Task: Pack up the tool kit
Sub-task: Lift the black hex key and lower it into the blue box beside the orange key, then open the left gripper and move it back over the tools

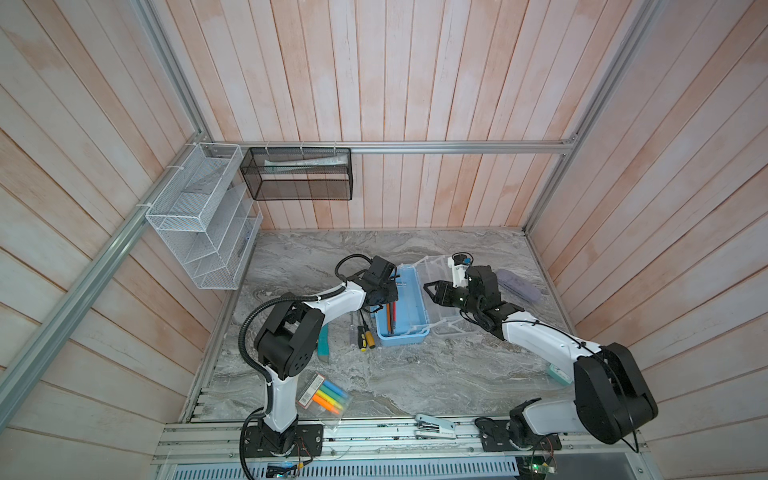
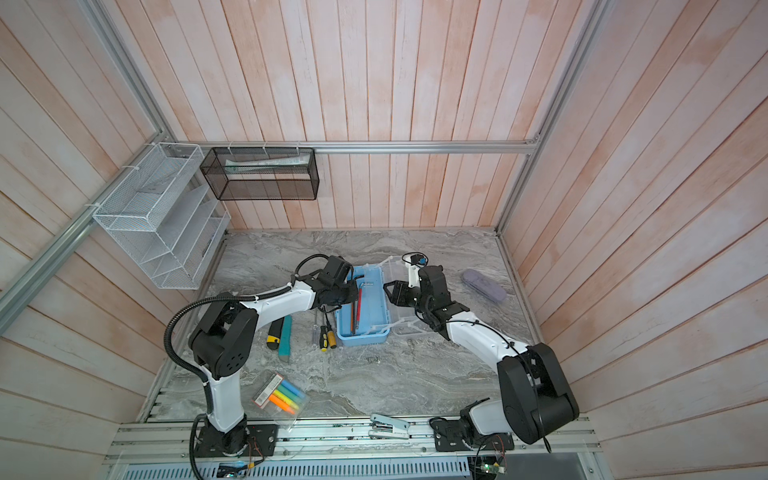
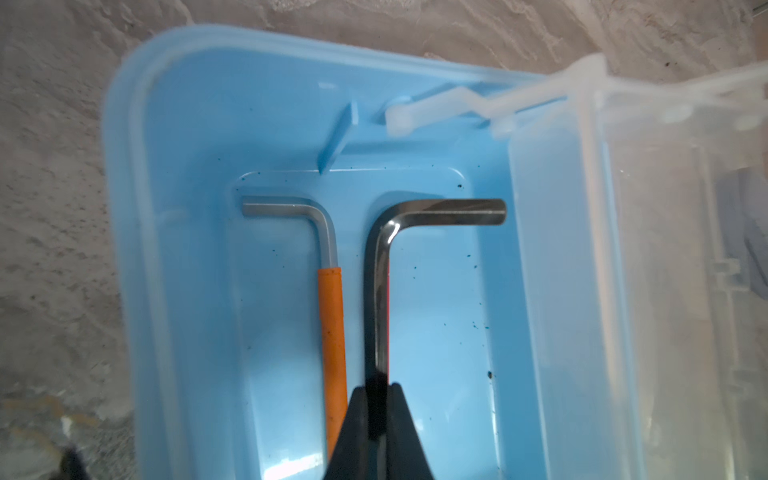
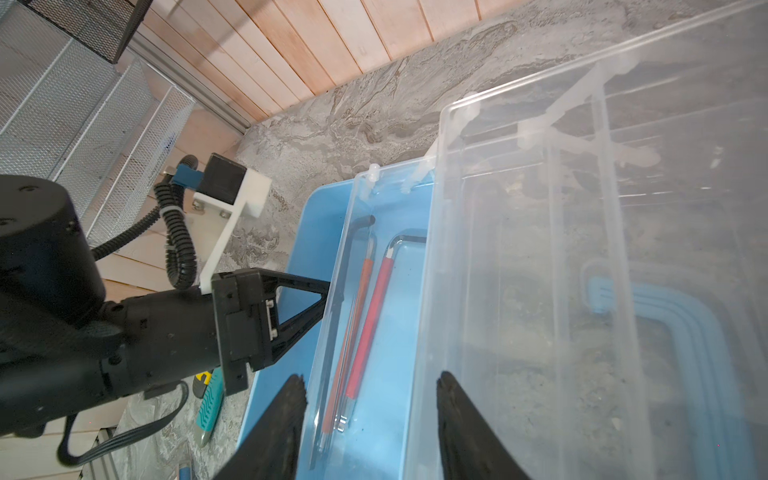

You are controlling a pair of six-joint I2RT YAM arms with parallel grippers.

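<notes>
Left wrist: left end effector clamped on glossy dark L-shaped hex key; right end effector half-spread.

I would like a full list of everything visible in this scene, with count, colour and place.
tool kit: one, light blue, open, table centre
clear lid and tray: transparent, folded open right of kit
hex keys: three, dark, orange-sleeved, red-sleeved, inside kit
screwdrivers: about three, yellow-black and clear handles, left of kit
utility knife: one, teal, left of screwdrivers
highlighter packet: one, multicoloured, table front
stapler: one, white, front rail
oval case: one, lilac, table right
mesh rack: one, white, left wall
mesh basket: one, black, back wall
left gripper: black, shut on the dark hex key
right gripper: black, part open and empty, above the clear lid and tray
</notes>
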